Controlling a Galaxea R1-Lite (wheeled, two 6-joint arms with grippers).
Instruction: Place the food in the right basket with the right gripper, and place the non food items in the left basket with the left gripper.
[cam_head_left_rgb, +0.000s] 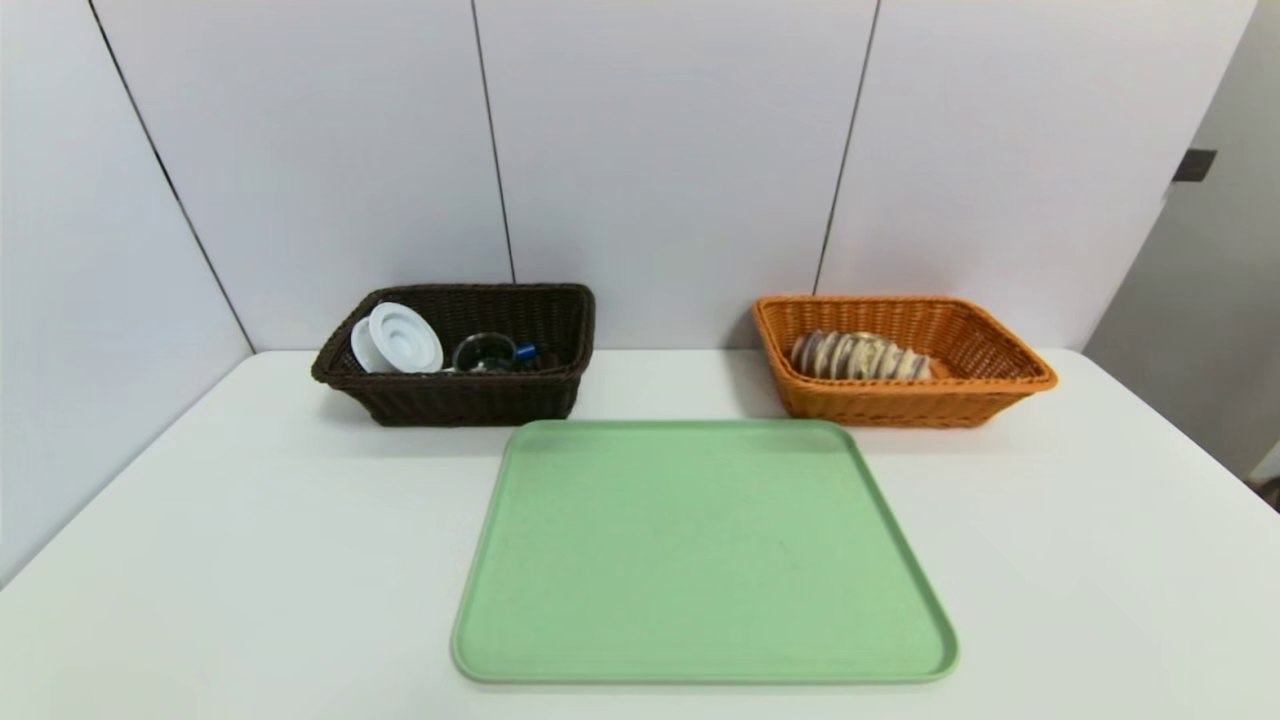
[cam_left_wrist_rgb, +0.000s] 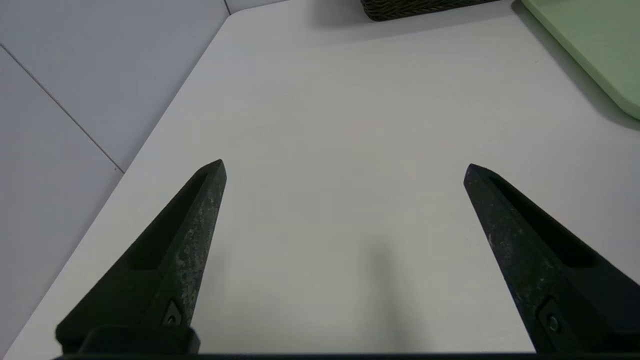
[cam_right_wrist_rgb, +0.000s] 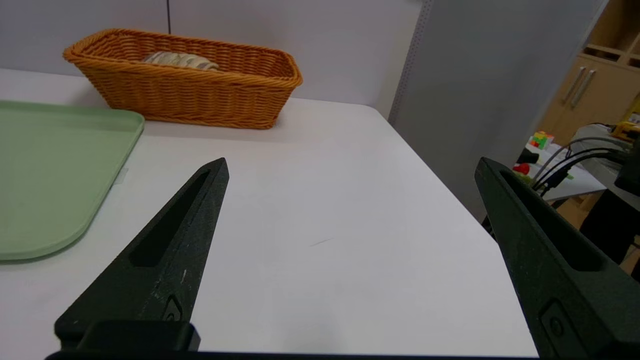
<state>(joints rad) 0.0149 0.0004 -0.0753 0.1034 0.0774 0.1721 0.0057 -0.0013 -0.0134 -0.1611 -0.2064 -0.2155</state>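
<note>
The dark brown left basket (cam_head_left_rgb: 460, 395) stands at the back left and holds a white ring-shaped dispenser (cam_head_left_rgb: 400, 338), a clear glass cup (cam_head_left_rgb: 485, 352) and a blue marker cap (cam_head_left_rgb: 526, 352). The orange right basket (cam_head_left_rgb: 900, 405) at the back right holds the striped bread roll (cam_head_left_rgb: 860, 356); the can is hidden. Neither arm shows in the head view. My left gripper (cam_left_wrist_rgb: 345, 167) hangs open over bare table, near the table's left edge. My right gripper (cam_right_wrist_rgb: 352, 167) hangs open over bare table near the right edge, with the orange basket (cam_right_wrist_rgb: 190, 95) and roll (cam_right_wrist_rgb: 182, 60) beyond it.
A green tray (cam_head_left_rgb: 480, 560) lies in the middle of the white table with nothing on it. Wall panels close the back and the left side. Past the table's right edge (cam_right_wrist_rgb: 450, 195) are a cabinet and clutter.
</note>
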